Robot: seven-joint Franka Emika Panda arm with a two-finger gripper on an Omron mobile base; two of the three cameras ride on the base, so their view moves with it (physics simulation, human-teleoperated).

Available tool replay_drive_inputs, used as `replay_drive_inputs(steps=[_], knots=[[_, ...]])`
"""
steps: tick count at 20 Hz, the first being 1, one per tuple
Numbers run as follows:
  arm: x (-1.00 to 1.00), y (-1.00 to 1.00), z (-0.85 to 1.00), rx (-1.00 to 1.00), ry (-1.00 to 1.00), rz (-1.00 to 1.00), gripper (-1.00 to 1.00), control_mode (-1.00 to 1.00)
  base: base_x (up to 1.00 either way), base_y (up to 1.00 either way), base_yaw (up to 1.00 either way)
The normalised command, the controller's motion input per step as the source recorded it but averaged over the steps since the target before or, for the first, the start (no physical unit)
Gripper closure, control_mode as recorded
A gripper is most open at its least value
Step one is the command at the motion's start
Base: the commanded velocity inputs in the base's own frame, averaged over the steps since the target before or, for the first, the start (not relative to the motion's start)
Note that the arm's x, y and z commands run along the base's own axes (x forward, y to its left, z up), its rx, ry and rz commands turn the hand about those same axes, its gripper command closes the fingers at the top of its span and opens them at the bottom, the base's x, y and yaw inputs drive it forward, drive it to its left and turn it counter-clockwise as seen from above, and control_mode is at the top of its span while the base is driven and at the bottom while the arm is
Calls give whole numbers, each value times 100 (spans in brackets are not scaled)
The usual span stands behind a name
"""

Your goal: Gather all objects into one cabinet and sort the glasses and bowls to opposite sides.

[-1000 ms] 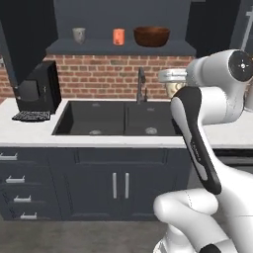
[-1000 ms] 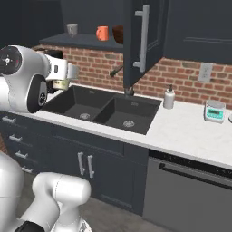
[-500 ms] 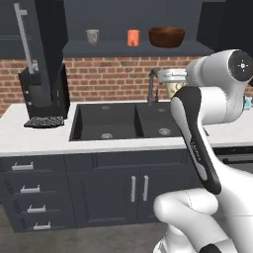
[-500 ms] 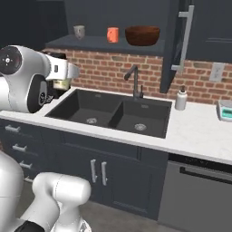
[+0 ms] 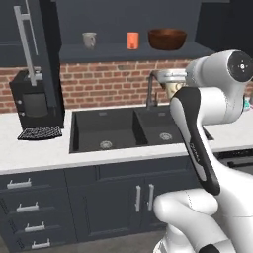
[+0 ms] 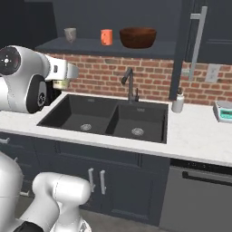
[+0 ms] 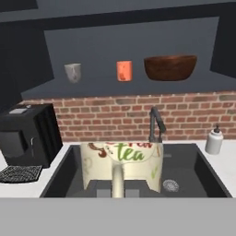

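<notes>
The claw [image 7: 118,191] is clamped shut on the cream mug [image 7: 122,165], which carries the word "tea" in green and brown leafy marks; the mug hangs in the air above the double black sink [image 5: 126,129], its handle facing the hand camera. In the left base view the held mug [image 5: 174,88] shows just beside the faucet [image 5: 150,91]; in the right base view it [image 6: 61,83] sits near the sink's left edge.

On the dark shelf [image 7: 138,85] of the navy cabinet stand the grey-green mug [image 7: 73,73] toward the left end, the orange mug [image 7: 124,71] near the middle, and the dark brown bowl [image 7: 170,67] toward the right end, each well apart from its neighbour. Both cabinet doors stand open: one with a long bar handle [image 5: 27,47] at the shelf's left end, the other [image 6: 195,38] at its right end.

On the white surface [image 6: 199,136], a black coffee machine [image 5: 34,106] stands left of the sink and a soap dispenser [image 6: 178,102] stands right of it, near the brick back wall.
</notes>
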Motion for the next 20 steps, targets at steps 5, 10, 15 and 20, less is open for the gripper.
replay_drive_inputs(steps=[5, 10, 15, 20], knots=[[0, 0, 0, 0, 0, 0, 100, 100, 57, 30, 0], [0, 0, 0, 0, 0, 0, 100, 100, 56, 37, 0], [0, 0, 0, 0, 0, 0, 100, 100, 48, 42, -3], [0, 0, 0, 0, 0, 0, 100, 100, 40, 28, -14]])
